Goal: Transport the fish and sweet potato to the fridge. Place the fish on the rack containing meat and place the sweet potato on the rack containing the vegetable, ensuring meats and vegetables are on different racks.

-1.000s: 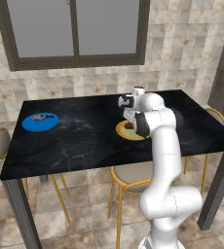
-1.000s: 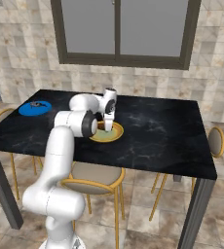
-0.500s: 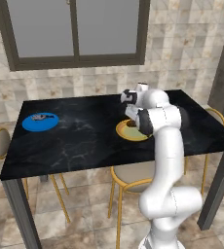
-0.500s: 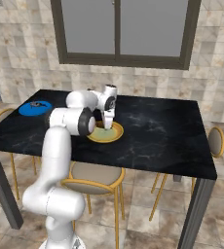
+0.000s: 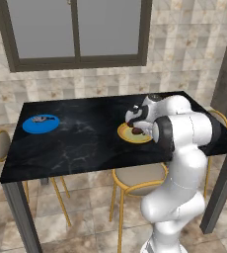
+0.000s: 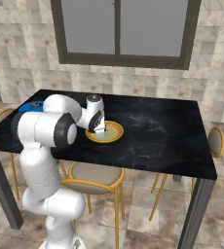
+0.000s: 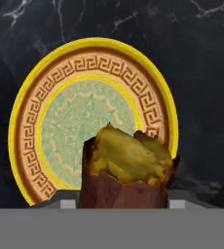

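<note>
1. The gripper hangs low over a yellow-rimmed plate on the black marble table, near the table's middle.
2. Its jaws pinch the sweet potato — in the hand view the reddish-brown tuber sits between the 2 finger tips, its broken yellow top facing the camera.
3. The plate lies behind the tuber in that view, showing a Greek-key band and a pale green centre; whether the tuber touches the plate cannot be told.
4. From the right base view the gripper points down at the plate's near-left rim.
5. The fish lies on a blue plate at the table's far left corner — well apart from the arm.
6. A round-seated chair is tucked under the table beside the robot.
</note>
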